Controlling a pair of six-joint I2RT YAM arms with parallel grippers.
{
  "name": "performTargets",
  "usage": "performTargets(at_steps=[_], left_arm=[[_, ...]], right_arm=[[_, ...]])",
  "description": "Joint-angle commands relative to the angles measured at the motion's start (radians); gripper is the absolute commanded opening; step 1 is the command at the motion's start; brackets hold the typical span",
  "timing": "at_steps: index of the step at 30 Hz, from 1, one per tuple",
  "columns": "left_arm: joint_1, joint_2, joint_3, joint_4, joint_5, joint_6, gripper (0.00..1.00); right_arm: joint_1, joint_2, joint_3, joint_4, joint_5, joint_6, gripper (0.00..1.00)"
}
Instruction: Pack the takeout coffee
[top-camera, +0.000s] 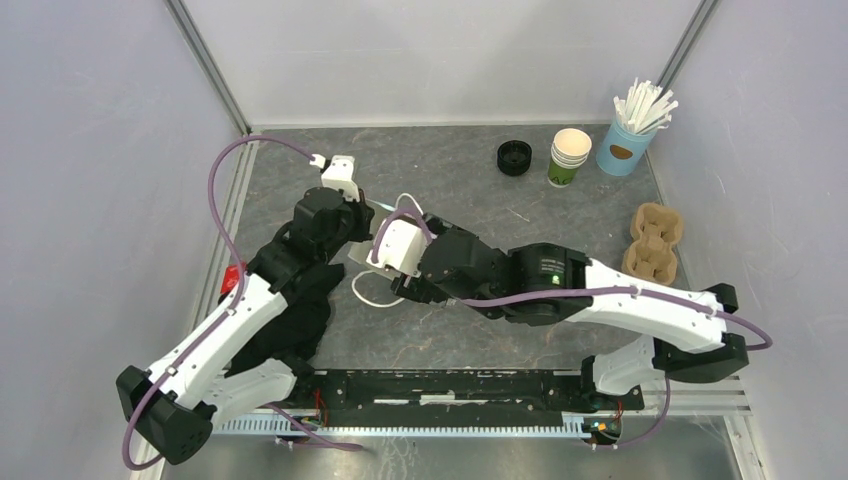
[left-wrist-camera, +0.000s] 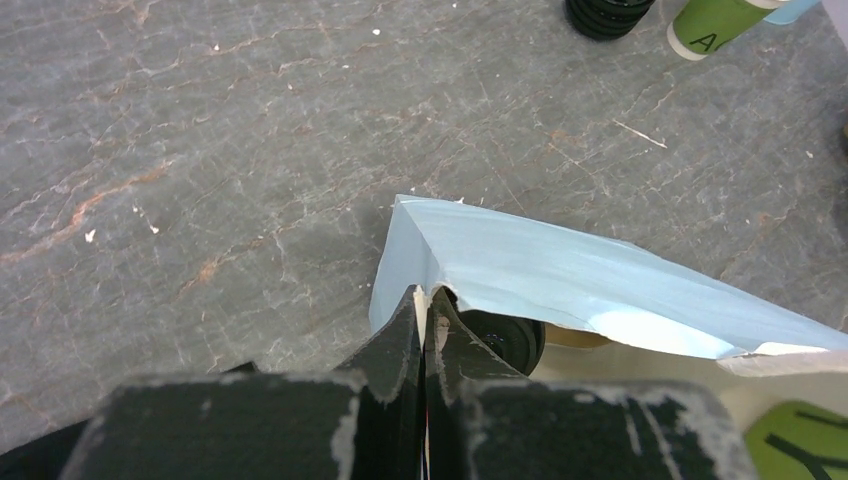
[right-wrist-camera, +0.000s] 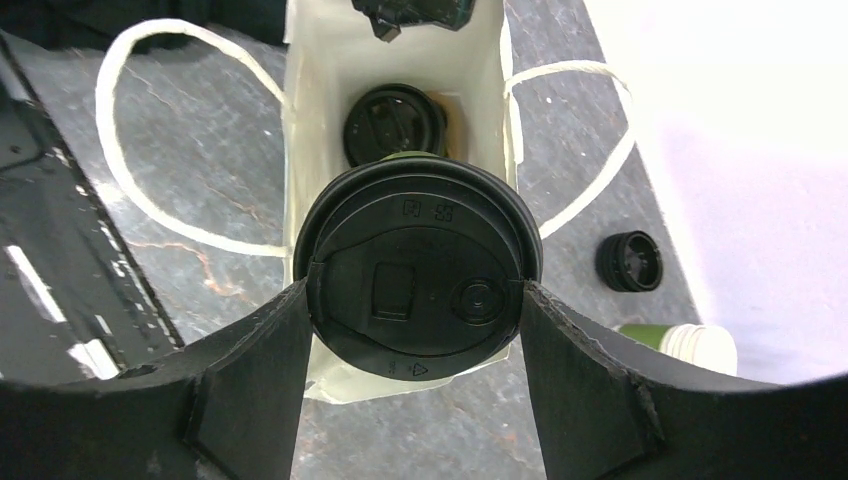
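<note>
My right gripper (right-wrist-camera: 415, 292) is shut on a takeout coffee cup by its round black lid (right-wrist-camera: 420, 240) and holds it over the open mouth of a white paper bag (right-wrist-camera: 310, 110). A second lidded cup (right-wrist-camera: 393, 122) stands inside the bag. My left gripper (left-wrist-camera: 425, 300) is shut on the bag's upper edge; the bag's pale blue outside (left-wrist-camera: 560, 270) stretches to the right, with a black lid (left-wrist-camera: 508, 338) showing under it. In the top view the bag (top-camera: 364, 256) is mostly hidden under my right wrist (top-camera: 398, 245).
At the back stand a loose stack of black lids (top-camera: 514, 157), a stack of lidless cups (top-camera: 570, 157) and a blue cup of white sticks (top-camera: 630, 140). Cardboard cup carriers (top-camera: 655, 240) lie at the right. The bag's white handles (right-wrist-camera: 110, 120) loop out above the table.
</note>
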Motion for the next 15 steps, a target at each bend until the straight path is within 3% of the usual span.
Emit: performTargets(at_steps=[1,6,11,15], left_arm=[[0.001,-0.026,0.067,-0.039,-0.04,-0.085,0.02],[0.0,-0.048,0.065,-0.058,-0.041,-0.106,0.02],[0.001,-0.069,0.045,-0.052,-0.043,-0.118,0.02],[0.001,-0.09,0.033,-0.058,-0.061,-0.105,0.02]], right_arm=[[0.006,0.051,0.032,-0.009,0.098,-0.101,0.04],[0.006,0.077,0.023,0.011,0.064,-0.177,0.03],[0.001,0.059,-0.085,0.071,0.042,-0.257,0.01],[-0.024,0.105,-0.058,0.067,0.054,-0.283,0.0]])
